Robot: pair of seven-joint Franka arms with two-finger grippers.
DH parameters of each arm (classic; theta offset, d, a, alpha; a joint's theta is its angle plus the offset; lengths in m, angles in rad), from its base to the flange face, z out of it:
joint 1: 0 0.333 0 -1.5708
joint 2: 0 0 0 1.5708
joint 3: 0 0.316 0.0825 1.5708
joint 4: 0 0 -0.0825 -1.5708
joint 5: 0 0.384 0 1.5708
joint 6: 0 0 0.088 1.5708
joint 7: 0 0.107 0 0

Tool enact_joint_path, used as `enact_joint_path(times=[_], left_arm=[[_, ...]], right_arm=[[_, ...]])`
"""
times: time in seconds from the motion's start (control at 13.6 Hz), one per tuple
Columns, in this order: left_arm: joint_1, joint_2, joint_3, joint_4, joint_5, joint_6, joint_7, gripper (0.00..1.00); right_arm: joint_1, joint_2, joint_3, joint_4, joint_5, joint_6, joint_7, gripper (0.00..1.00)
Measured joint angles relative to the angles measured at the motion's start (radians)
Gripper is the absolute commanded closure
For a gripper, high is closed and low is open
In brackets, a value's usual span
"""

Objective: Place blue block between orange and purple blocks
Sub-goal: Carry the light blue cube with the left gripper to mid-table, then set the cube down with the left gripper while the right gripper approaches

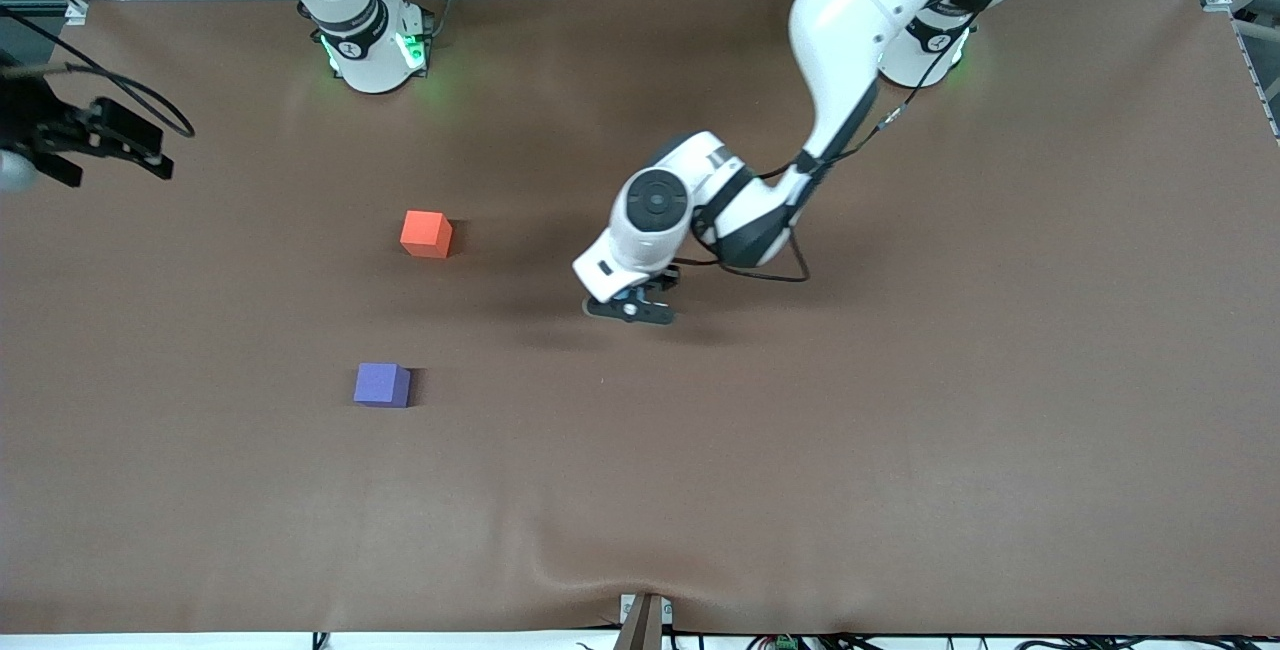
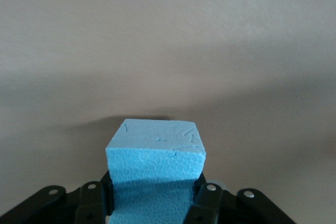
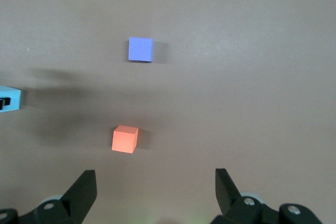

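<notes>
My left gripper (image 1: 630, 310) is low over the middle of the table and is shut on the blue block (image 2: 156, 153), which fills the space between its fingers (image 2: 92, 200). The hand hides the block in the front view. The block's edge shows in the right wrist view (image 3: 10, 98). The orange block (image 1: 426, 233) sits toward the right arm's end. The purple block (image 1: 382, 385) sits nearer to the front camera than the orange one. Both also show in the right wrist view, orange (image 3: 125, 138) and purple (image 3: 140, 49). My right gripper (image 3: 156, 184) is open and empty, held high above them.
The brown cloth (image 1: 900, 410) covers the whole table and has a wrinkle at its front edge (image 1: 640, 585). A dark bracket (image 1: 645, 622) sticks up at that edge. The right arm's black hand (image 1: 110, 140) hangs at the right arm's end of the table.
</notes>
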Motion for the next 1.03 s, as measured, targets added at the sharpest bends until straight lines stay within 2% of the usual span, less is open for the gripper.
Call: enact_joint_path(times=[0.07, 0.15, 0.22, 0.51, 0.73, 0.88, 1.03], left_arm=[[-0.021, 0.018, 0.015, 0.016, 0.000, -0.001, -0.001, 1.00], [-0.034, 0.030, 0.024, 0.024, 0.000, -0.001, -0.001, 0.66], [-0.044, 0.040, 0.032, 0.028, 0.000, -0.001, -0.001, 0.01], [-0.097, 0.061, 0.082, 0.040, -0.001, 0.001, -0.066, 0.00], [-0.102, 0.026, 0.101, 0.081, 0.002, -0.048, -0.118, 0.00], [-0.098, -0.081, 0.149, 0.116, 0.005, -0.159, -0.135, 0.00], [-0.078, -0.246, 0.211, 0.124, 0.007, -0.346, -0.137, 0.00]], right_arm=[[0.001, 0.020, 0.001, 0.000, 0.000, 0.000, 0.000, 0.00], [0.001, 0.037, 0.002, -0.001, 0.000, 0.000, 0.000, 0.00], [0.001, 0.053, 0.002, -0.002, 0.000, 0.001, 0.000, 0.00], [0.047, 0.115, 0.008, -0.004, 0.023, 0.038, 0.005, 0.00], [0.125, 0.143, 0.013, -0.006, 0.030, 0.039, 0.113, 0.00], [0.200, 0.161, 0.015, -0.014, 0.055, 0.057, 0.226, 0.00], [0.260, 0.190, 0.017, -0.027, 0.101, 0.102, 0.280, 0.00]])
